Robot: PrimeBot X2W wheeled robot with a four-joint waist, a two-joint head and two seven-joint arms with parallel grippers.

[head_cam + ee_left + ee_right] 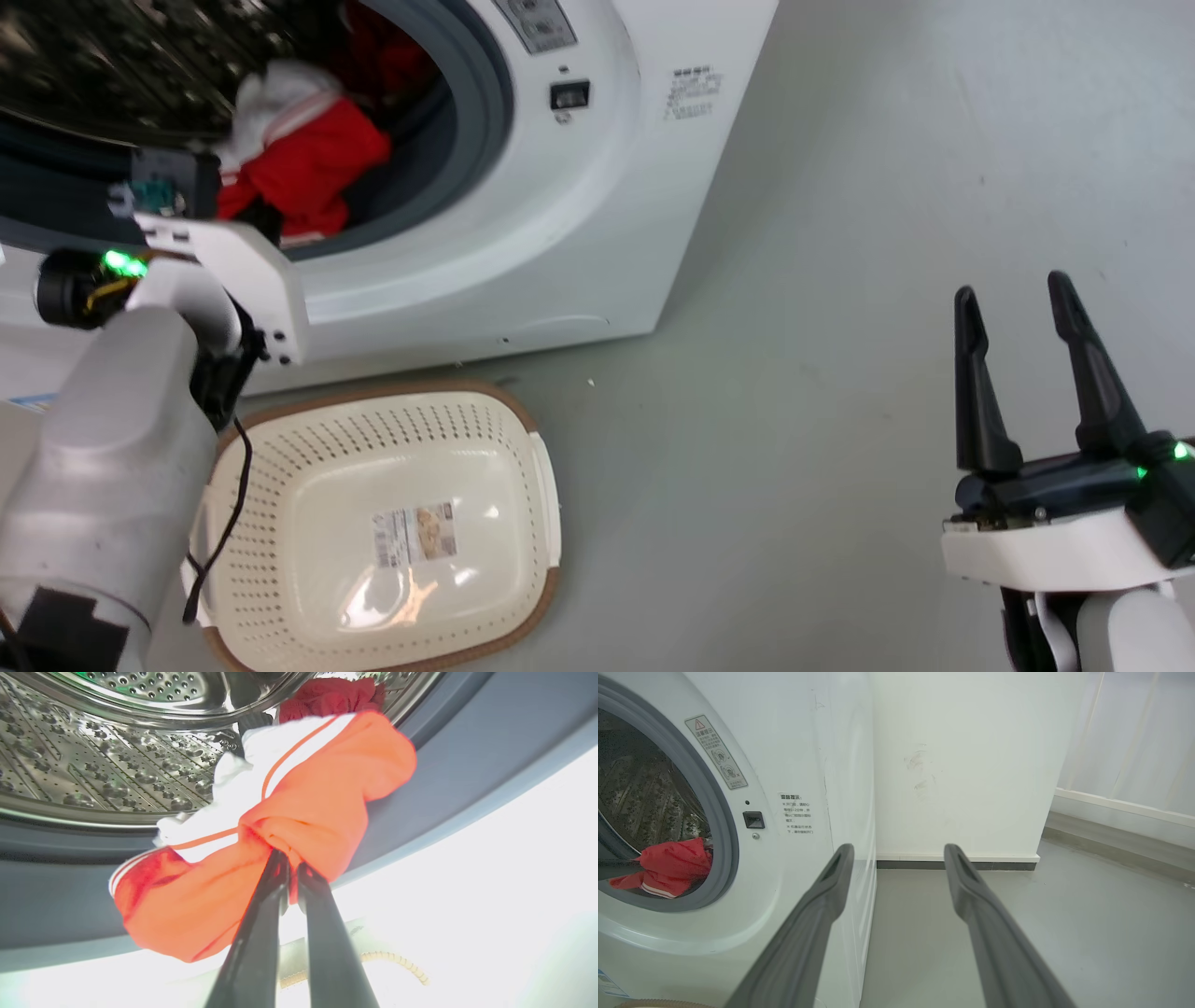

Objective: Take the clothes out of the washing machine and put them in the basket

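We begin with the grey floor (840, 373) and the white wall (962, 765) that rises behind it. On that floor stands the washing machine (597, 205). Its round porthole faces us, ringed by a grey gasket (485, 112), with the perforated steel drum (93, 774) inside.

Just in front of the machine, below the porthole, we find the basket (308, 448). It sits upright on the floor, cream with a brown rim, and a paper label (414, 534) shows on its bottom.

Our pale left forearm (103, 467) passes the basket's near corner and reaches up to the porthole. A red and white garment (317, 798) is bunched at the porthole's lower lip, draped partly over the gasket. A darker red cloth (331, 695) lies behind it, deeper in the drum.

Our left pincer (290, 861) is clamped on a fold of the red and white garment, its two dark fingers almost together.

Our right pincer (1011, 286) hangs over bare floor, well apart from the machine and the basket. Its fingers are spread wide and grip nothing.
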